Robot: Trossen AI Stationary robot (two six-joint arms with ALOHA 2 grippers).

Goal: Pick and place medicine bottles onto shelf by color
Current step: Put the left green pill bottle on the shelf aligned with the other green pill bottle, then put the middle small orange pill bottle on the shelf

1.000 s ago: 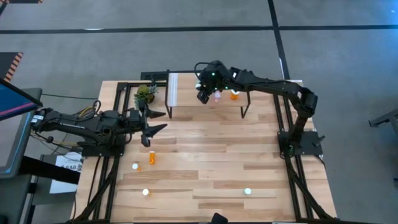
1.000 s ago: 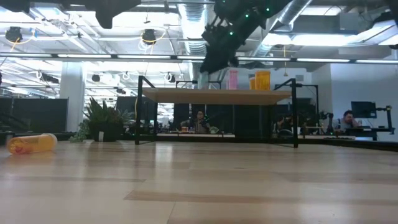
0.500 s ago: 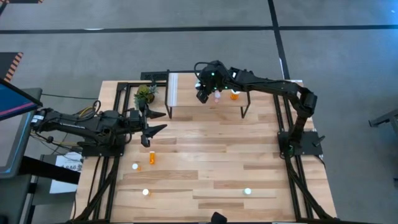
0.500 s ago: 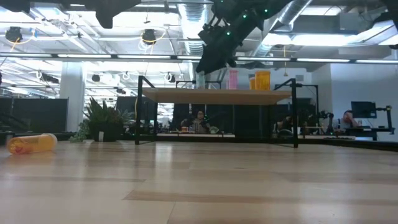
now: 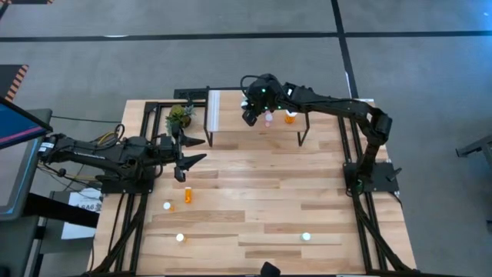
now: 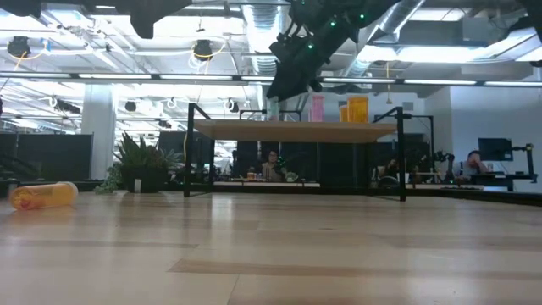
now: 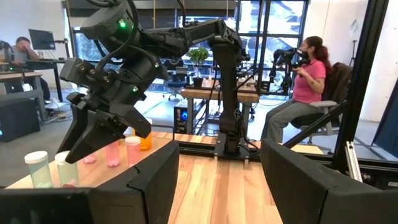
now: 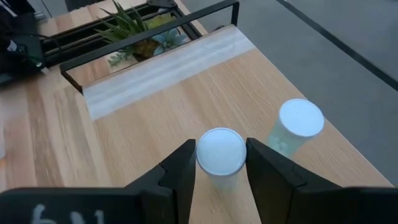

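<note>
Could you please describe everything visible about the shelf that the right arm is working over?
The small light-wood shelf is a flat rectangular board on thin black metal legs, standing level near the table's far edge, with a pale whitish strip along its end beside the small green plant. Teal-bodied white-capped bottles, pink bottles and orange bottles stand upright on it. The right gripper hovers above it, fingers either side of one white-capped bottle.
</note>
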